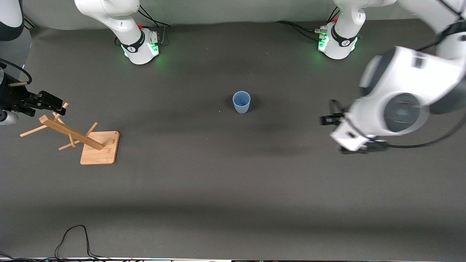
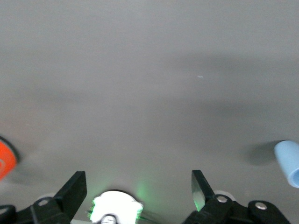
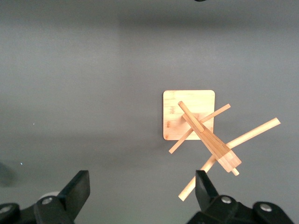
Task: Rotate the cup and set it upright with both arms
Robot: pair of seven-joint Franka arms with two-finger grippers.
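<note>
Cup (image 1: 241, 102): pale blue tumbler, no handle, standing mouth-up on the dark table (image 1: 233, 189), free of both grippers. It also shows at the edge of the left wrist view (image 2: 288, 163).
Landmark: the cup; all places below are given from it.
Left gripper (image 1: 329, 119): in the air toward the left arm's end of the table, well apart from the cup. Left wrist view shows the jaws spread wide (image 2: 138, 189) with bare table and a white, green-lit arm base between them.
Right gripper (image 1: 49, 102): well apart from the cup, at the right arm's end, over the wooden peg rack (image 1: 87, 142). Jaws spread in the right wrist view (image 3: 142, 189), nothing held.
Peg rack: square wooden base with a post and cross pegs, toward the right arm's end from the cup and nearer the front camera.
Orange thing (image 2: 5, 160): a sliver at the edge of the left wrist view; identity unclear.
Task state (judgement): the cup looks already upright, so little appears left beyond keeping clear of it.
Handling (judgement): probably light, thin-walled plastic, stiff enough for a gentle pinch but smooth and tapered, so it could slip or tip at a nudge.
Hold (judgement): across the wall at mid-height, or one finger inside the rim and one outside; light squeeze only.
Risk (judgement): any sideways brush could topple it.
</note>
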